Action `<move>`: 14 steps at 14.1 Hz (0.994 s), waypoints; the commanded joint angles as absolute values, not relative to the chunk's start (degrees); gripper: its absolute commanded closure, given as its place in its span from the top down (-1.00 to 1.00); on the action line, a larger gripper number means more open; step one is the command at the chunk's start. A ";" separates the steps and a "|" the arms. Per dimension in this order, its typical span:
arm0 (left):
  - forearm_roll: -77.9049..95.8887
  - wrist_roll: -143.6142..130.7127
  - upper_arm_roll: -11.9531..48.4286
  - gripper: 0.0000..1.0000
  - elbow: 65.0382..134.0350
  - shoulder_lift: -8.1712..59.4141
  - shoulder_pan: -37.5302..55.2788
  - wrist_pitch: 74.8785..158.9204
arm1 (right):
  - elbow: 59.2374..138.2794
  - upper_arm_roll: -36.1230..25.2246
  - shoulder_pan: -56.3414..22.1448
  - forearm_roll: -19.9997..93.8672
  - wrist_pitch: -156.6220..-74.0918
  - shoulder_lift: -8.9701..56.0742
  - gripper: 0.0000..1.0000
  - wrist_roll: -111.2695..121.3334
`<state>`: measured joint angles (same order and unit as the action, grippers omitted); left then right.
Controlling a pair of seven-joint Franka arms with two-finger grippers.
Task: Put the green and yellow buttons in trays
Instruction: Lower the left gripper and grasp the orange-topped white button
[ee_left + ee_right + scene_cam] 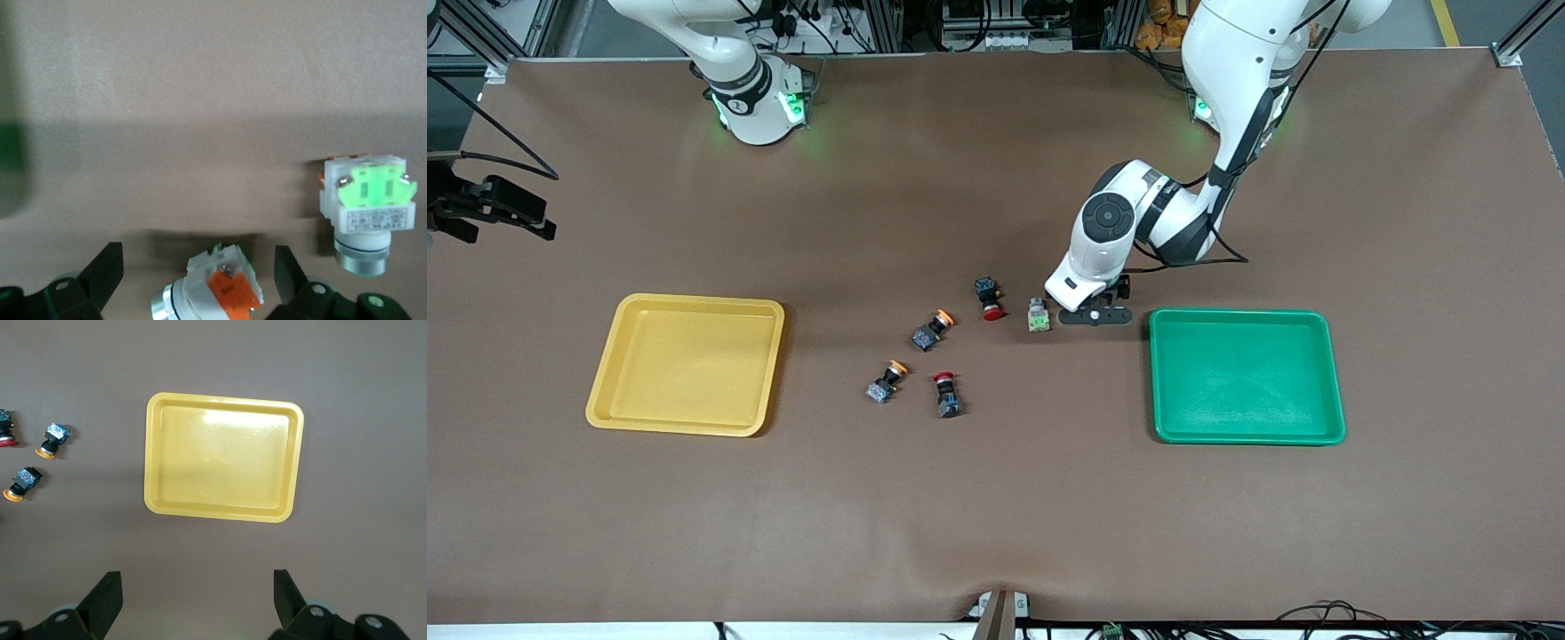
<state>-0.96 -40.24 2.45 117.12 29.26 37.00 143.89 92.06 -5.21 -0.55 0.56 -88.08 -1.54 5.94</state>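
Beside the green tray (1245, 378), at its ten o'clock corner, the left hand (199, 280) hangs low, fingers spread around the orange-ended pale button (220, 293); the green-ended one (1038, 315) lies alongside. Next: descend, pinch. The right hand (198, 600) waits spread above the yellow tray (223, 457).
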 commanded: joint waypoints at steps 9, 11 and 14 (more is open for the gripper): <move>-0.62 -57.12 2.81 1.00 116.28 29.35 36.82 143.70 | 91.23 -4.48 0.62 0.79 -87.63 -1.32 1.00 5.80; 0.70 -57.66 2.72 1.00 116.28 29.53 37.53 143.70 | 91.32 -4.48 0.62 0.79 -87.63 -1.32 1.00 5.80; 1.14 -59.57 2.72 1.00 116.81 29.44 37.61 143.70 | 91.23 -4.48 0.53 0.79 -87.63 -1.32 1.00 5.80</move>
<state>0.27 -57.24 2.74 116.88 29.35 37.22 143.83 92.06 -5.22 -0.55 0.56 -88.08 -1.54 5.94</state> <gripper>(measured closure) 0.000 0.000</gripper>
